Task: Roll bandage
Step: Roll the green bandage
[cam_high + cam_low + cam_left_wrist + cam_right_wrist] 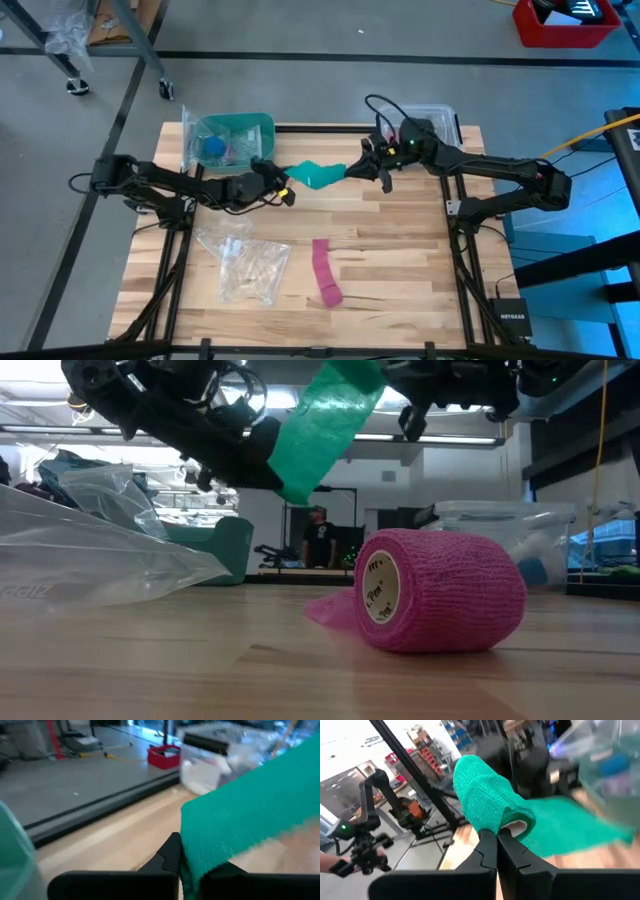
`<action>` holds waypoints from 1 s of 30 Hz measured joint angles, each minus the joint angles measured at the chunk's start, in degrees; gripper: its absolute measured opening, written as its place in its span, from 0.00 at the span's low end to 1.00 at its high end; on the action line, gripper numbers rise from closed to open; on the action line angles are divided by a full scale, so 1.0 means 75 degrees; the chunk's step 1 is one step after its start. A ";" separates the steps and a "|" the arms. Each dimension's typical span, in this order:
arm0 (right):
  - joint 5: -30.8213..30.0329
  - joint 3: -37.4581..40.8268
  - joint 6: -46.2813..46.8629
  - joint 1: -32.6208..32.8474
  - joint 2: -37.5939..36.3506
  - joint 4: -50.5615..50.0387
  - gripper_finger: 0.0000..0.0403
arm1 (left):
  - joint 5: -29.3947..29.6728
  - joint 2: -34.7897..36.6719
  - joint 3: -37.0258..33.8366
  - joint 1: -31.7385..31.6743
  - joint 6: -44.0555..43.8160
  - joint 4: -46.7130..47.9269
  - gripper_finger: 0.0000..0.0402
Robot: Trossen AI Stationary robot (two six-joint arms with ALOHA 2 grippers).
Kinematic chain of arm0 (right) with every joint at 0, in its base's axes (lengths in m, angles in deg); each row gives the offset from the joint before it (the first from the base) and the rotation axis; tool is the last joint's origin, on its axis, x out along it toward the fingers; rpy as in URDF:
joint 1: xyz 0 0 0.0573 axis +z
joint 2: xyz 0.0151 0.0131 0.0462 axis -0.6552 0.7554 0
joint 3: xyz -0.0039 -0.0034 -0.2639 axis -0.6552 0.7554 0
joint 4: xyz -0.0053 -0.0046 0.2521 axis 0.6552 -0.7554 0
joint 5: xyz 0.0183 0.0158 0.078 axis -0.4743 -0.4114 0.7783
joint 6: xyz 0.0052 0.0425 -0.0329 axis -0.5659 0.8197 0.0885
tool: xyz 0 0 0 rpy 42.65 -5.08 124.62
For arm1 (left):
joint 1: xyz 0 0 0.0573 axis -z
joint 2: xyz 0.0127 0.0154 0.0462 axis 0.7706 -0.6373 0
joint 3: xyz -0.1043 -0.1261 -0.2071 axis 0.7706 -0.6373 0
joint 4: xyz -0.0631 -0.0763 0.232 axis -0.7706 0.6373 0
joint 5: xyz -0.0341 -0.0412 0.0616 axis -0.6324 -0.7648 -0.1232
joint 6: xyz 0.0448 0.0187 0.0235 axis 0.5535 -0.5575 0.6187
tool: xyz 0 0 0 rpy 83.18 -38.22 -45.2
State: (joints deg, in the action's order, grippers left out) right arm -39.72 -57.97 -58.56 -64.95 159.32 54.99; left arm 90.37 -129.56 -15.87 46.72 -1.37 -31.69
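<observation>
Right fingers (496, 851): pressed together, pinching the rolled end of the bandage (492, 805) at the lower edge of the roll, where its pale core shows. You see the same right gripper (384, 177) from above at the bandage's right end.

Left fingers (170, 855): clamped on the free end of the bandage (250, 815), the cloth edge dropping between them. From above, your left gripper (281, 187) sits at the bandage's left end.

Bandage (318, 174): teal-green, held in the air between the two grippers, above the far half of the worktop (400, 260). In the low view it (322, 425) slopes down from the right gripper's side toward the left one, clear of the wood.

Around the bandage, placed relative to it:
- Green bin (236, 135): just behind the bandage's left end, at the far edge of the worktop, with a blue item inside.
- Clear lidded box (440, 118): behind its right end, partly under the right arm.
- Pink strip (325, 272): well apart on the near side, partly unrolled flat on the wood; in the low view its roll (435, 590) lies on its side with a tail trailing left.
- Clear plastic bag (246, 262): near side and to the left, lying flat beside the pink strip.

In the room beyond, you can see a person (319, 538) standing, far behind the bandage.
</observation>
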 joint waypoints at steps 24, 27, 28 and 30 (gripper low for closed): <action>-0.0683 0.0000 -0.0668 0.0606 0.0369 -0.2228 0.00 | -0.1141 0.0950 0.0603 -0.0430 0.0213 -0.0864 0.00; -0.1030 0.0003 -0.0686 0.0868 0.0718 -0.2069 0.00 | -0.1451 0.0802 0.0989 -0.0409 0.0354 -0.0536 0.00; -0.1102 0.0003 -0.0697 0.0909 0.0821 -0.2011 0.00 | -0.1523 0.0767 0.1107 -0.0368 0.0371 -0.0379 0.00; -0.1252 0.0003 -0.0761 0.0919 0.0993 -0.1966 0.00 | -0.1602 0.0697 0.1305 -0.0245 0.0451 -0.0206 0.00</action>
State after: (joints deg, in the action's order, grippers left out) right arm -49.11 -57.95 -64.27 -58.05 166.76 40.24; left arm 78.35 -124.33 -6.08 44.88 2.01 -33.24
